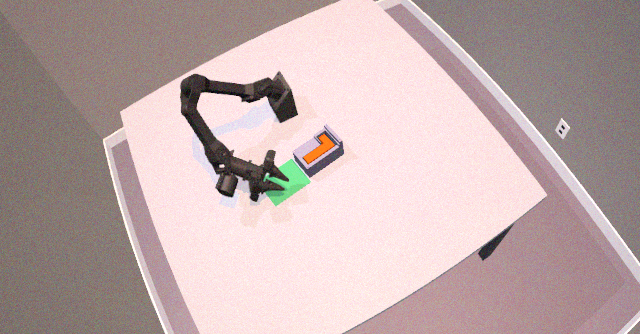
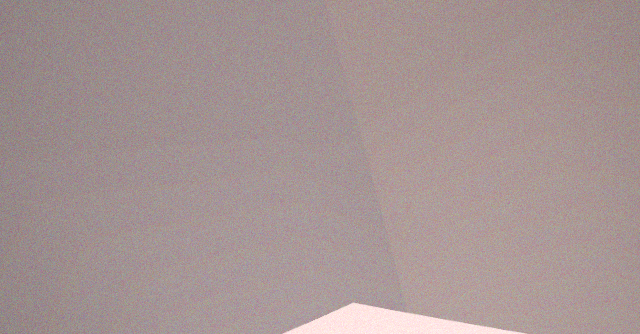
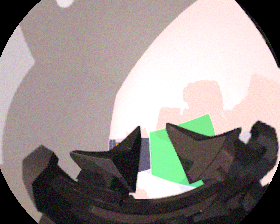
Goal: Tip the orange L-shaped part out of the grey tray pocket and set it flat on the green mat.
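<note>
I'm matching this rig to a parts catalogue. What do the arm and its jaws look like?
The arm is dark charcoal to black throughout, built of slim tubular links with bulkier rounded joints, rising from a dark boxy base. The gripper ends in two dark, wedge-shaped jaws tapering to points. No cables, labels or coloured markings can be made out.
</note>
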Motion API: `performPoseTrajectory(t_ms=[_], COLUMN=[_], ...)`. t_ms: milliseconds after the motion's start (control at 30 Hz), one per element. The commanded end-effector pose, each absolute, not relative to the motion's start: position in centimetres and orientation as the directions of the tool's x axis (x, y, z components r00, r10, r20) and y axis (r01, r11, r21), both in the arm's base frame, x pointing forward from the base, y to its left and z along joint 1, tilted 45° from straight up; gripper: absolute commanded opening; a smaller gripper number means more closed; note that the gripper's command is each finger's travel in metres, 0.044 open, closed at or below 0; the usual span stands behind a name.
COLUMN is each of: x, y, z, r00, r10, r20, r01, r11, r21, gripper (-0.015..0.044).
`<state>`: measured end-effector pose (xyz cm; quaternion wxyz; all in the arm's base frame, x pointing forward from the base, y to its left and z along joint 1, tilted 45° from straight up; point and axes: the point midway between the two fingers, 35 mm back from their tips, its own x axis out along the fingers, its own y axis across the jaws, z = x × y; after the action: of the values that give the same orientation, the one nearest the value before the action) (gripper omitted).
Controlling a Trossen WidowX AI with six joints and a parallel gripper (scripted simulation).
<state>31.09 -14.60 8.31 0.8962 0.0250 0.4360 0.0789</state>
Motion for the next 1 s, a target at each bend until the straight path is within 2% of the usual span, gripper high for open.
performPoseTrajectory(t_ms=[0,200,333,467,600,767,967], x=[32.0,31.3,30.0,28.5,27.1,25.7,25.5], y=[-9.8,-3.6,0.2,3.3,6.0,9.4,9.9], z=[5.1,1.2,-0.6,-1.7,-2.2,-2.1,-2.1], r00=[0.414,0.110,-0.053,-0.150,-0.153,-0.029,-0.001], r10=[0.191,0.105,-0.031,-0.228,-0.438,-0.673,-0.699], r20=[-0.890,-0.988,-0.998,-0.962,-0.886,-0.739,-0.715], r01=[-0.073,0.016,0.025,-0.008,-0.066,-0.127,-0.132], r11=[0.982,0.994,0.999,0.973,0.899,0.736,0.709], r21=[0.177,0.107,-0.032,-0.230,-0.433,-0.665,-0.693], gripper=[0.0180,0.0180,0.0180,0.0180,0.0180,0.0180,0.0180])
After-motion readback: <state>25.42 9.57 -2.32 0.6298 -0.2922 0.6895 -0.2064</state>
